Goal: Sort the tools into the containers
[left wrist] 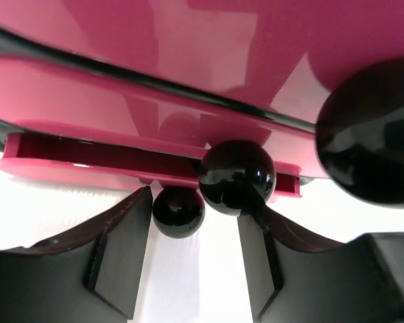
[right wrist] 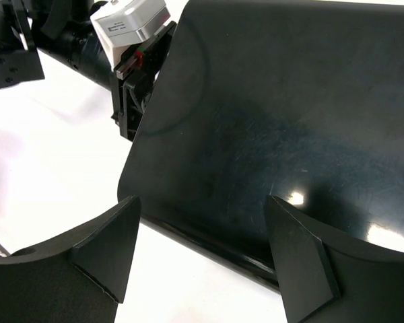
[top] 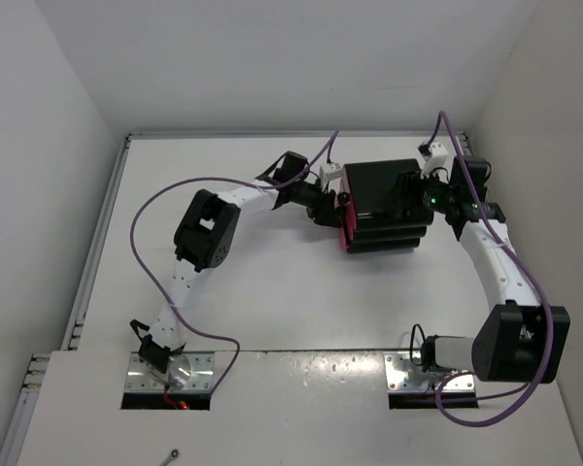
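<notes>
The glossy black box (top: 384, 199) stands at the table's back right, its magenta-pink drawer fronts (top: 348, 221) facing left. My left gripper (top: 332, 207) is at those fronts. In the left wrist view it (left wrist: 194, 208) is open, with a small black knob (left wrist: 178, 212) between its fingertips and a larger knob (left wrist: 236, 176) just beyond the right finger. One drawer (left wrist: 101, 153) is open a crack. A third knob (left wrist: 370, 131) is at the right. My right gripper (top: 416, 194) is open and empty (right wrist: 202, 202) over the box's black surface (right wrist: 276, 128). No tools are in view.
White walls close in the table at the back and both sides. Purple cables trail from both arms. A small metal item (top: 172, 453) lies on the front plate near the left base. The left arm's wrist camera (right wrist: 131, 23) shows beside the box in the right wrist view.
</notes>
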Controlling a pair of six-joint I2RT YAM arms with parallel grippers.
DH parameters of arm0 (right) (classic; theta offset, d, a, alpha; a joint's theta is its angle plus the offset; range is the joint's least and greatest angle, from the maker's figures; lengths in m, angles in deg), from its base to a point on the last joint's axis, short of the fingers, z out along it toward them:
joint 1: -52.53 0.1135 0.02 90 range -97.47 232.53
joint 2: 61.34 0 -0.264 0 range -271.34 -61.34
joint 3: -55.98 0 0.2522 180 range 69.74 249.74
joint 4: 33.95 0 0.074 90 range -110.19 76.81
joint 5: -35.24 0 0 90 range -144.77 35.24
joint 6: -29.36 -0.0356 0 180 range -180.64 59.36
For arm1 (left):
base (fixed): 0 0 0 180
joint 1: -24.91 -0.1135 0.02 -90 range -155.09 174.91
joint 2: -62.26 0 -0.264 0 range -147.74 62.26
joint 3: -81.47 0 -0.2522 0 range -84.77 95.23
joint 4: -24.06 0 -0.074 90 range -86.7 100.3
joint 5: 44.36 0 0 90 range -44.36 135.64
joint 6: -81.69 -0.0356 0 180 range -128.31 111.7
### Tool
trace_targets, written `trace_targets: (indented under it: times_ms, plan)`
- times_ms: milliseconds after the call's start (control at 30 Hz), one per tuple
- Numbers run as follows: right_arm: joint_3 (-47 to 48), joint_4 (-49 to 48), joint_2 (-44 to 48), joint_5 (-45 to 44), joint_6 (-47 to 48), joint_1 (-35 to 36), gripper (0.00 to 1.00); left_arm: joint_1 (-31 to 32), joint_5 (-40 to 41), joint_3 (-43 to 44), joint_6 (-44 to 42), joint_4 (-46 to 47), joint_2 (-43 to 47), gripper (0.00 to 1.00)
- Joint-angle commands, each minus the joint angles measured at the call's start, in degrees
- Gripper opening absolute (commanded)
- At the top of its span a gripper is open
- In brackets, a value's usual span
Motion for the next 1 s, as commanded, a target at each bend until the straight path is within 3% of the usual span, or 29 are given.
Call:
trace_targets:
  times_ms: [0, 133, 333, 667, 833, 967]
  plan:
    - [-1.5, 7.0, -2.3, -2.0, 0.2, -0.1, 0.75, 2.7, 0.8, -3.0, 8.9, 13.6, -0.2, 0.58]
    - [-1.5, 7.0, -2.3, -2.0, 0.2, -0.1, 0.75, 2.7, 2.3, -11.1, 20.3, 24.3, 2.2, 0.59]
    - [-1.5, 7.0, -2.3, -2.0, 0.2, -0.1, 0.75, 2.7, 2.5, -16.8, 28.7, 36.2, 3.0, 0.59]
    - [-1.5, 7.0, -2.3, -2.0, 0.2, -0.1, 0.75, 2.2, 4.8, -19.1, 30.0, 36.8, 4.6, 0.59]
    - [-1.5, 7.0, -2.3, -2.0, 0.2, -0.1, 0.75, 0.4, 6.6, -24.0, 30.1, 36.0, 9.7, 0.59]
    - [-1.5, 7.0, -2.3, -2.0, -0.3, -0.1, 0.75, -0.8, 10.2, -32.2, 24.5, 32.3, 17.7, 0.61]
